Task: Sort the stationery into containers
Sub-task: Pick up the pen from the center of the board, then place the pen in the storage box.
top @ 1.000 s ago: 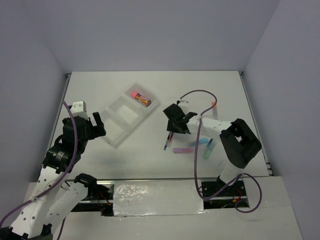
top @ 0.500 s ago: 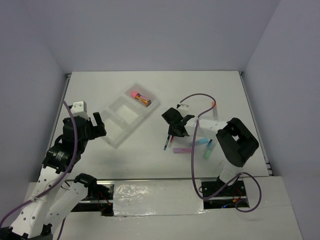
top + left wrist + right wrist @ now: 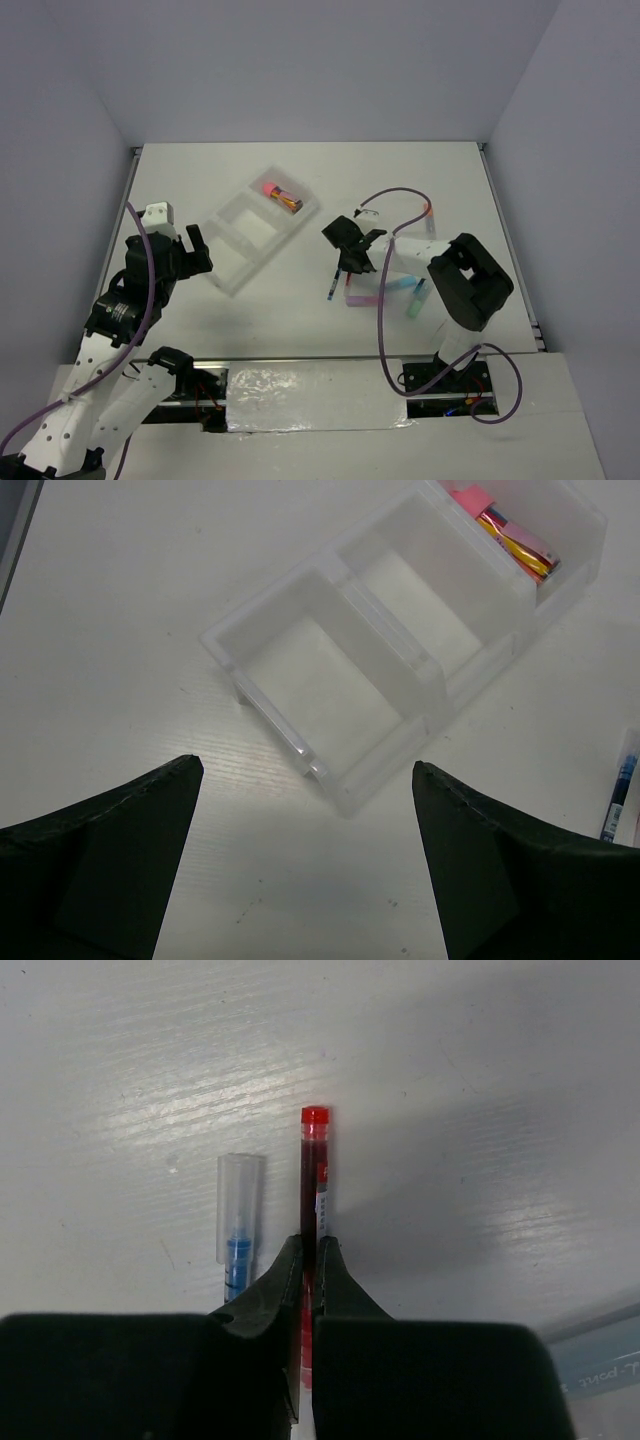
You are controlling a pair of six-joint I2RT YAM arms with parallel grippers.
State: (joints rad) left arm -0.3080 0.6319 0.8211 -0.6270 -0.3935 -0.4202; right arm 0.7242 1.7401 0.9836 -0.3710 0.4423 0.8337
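- Right end effector (image 3: 311, 1252): clenched on the red pen (image 3: 314, 1160), fingers pinching its barrel, capped end pointing away from the wrist.
- Blue pen (image 3: 238, 1225): lies on the bench (image 3: 480, 1080) just beside the red pen, roughly parallel.
- Left end effector (image 3: 307, 770): released, jaws wide apart, left of the tray (image 3: 262, 602).
- Pink-capped cylinder (image 3: 510, 535): lies in the tray's end compartment.

The cylinder (image 3: 280, 196) lies in the tray's (image 3: 262, 230) far compartment, a pen (image 3: 314, 1150) right of it.
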